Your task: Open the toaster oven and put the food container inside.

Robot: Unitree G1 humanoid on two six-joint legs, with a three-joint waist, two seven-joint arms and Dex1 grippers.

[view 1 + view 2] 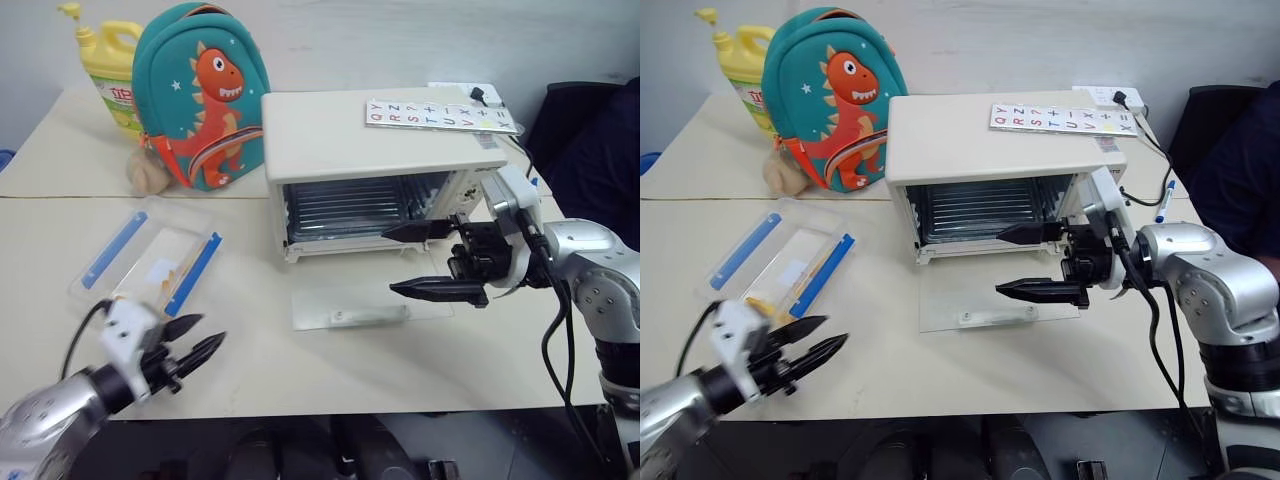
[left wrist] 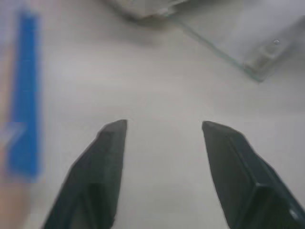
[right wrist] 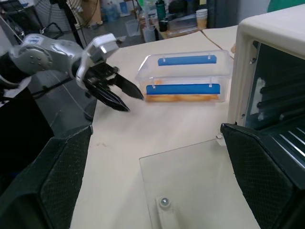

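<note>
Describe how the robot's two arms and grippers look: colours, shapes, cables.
Both arms are rounded silver-grey metal segments with black joints. Each ends in a white boxy wrist block carrying a black gripper with two long, tapered, pointed fingers. The left gripper has a black cable looping behind its wrist; the right gripper has black cables running along the forearm.

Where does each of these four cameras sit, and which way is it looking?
Left and right eye views: on the head, looking down over the table at the open toaster oven, with both arms.
Left wrist view: along the open left gripper at the tabletop.
Right wrist view: along the open right gripper, toward the food container.
Shared: every view catches the oven's lowered glass door.
</note>
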